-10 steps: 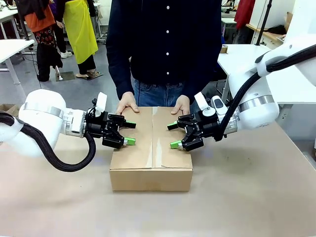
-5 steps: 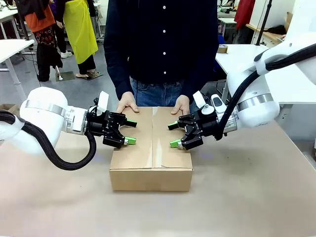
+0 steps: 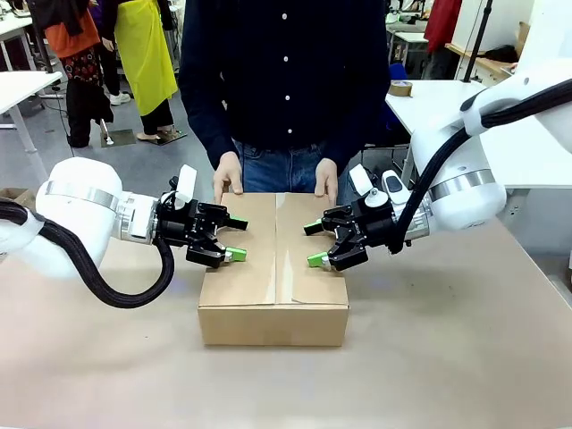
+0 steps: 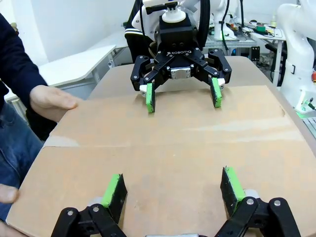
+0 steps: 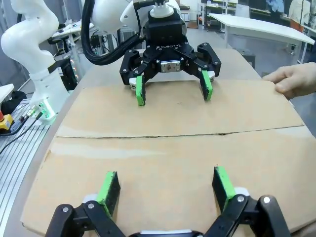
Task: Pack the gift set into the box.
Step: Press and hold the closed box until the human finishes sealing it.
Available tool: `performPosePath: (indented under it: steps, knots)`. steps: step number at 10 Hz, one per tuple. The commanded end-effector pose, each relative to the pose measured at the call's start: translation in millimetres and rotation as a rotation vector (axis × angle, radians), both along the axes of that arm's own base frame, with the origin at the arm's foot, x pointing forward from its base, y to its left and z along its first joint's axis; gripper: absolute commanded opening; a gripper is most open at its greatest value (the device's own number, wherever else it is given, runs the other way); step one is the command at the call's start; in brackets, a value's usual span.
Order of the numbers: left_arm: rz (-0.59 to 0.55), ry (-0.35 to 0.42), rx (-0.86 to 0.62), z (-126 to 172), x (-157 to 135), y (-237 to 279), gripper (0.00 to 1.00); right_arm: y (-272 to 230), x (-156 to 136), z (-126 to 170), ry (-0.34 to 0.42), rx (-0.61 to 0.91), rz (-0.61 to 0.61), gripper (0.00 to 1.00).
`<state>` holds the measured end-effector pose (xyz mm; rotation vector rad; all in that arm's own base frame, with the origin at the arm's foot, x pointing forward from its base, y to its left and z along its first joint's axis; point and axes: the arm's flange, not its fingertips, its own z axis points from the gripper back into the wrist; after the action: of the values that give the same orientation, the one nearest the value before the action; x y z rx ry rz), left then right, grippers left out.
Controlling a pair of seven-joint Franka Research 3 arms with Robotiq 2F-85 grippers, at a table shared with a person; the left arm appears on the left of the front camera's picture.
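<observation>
The box point(image 3: 273, 268) sits mid-table with its top flaps folded shut along a centre seam. The gift set is out of view. My left gripper point(image 3: 239, 239) hovers open just over the left flap, and my right gripper point(image 3: 313, 245) hovers open over the right flap, the two facing each other. In the left wrist view my left gripper point(image 4: 173, 185) spans the cardboard point(image 4: 173, 143) with the right gripper point(image 4: 182, 96) opposite. In the right wrist view the right gripper point(image 5: 165, 185) faces the left gripper point(image 5: 173, 91). The person's hands point(image 3: 229, 179) touch the box's far edge.
The person stands close against the far side of the table. A white table with a tape roll point(image 3: 400, 88) stands at the back right. Brown tabletop point(image 3: 447, 357) lies bare around the box.
The person's hands have lifted from lying flat on the far flaps to just the fingers at the edge. Both grippers have held still and stay open.
</observation>
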<state>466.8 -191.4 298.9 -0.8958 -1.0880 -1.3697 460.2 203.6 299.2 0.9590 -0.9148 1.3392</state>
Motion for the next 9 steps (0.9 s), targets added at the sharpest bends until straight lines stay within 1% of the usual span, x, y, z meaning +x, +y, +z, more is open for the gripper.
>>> performPosePath:
  steps: [1, 9]
  knots:
    - [0.001, 0.009, 0.002, -2.7, -1.1, 0.2, 1.0, -0.4, -0.4, -2.3, -0.002, -0.002, -0.003, 1.0]
    - [0.001, 0.009, 0.002, -2.7, -1.1, 0.2, 1.0, -0.4, -0.4, -2.3, -0.002, -0.002, -0.003, 1.0]
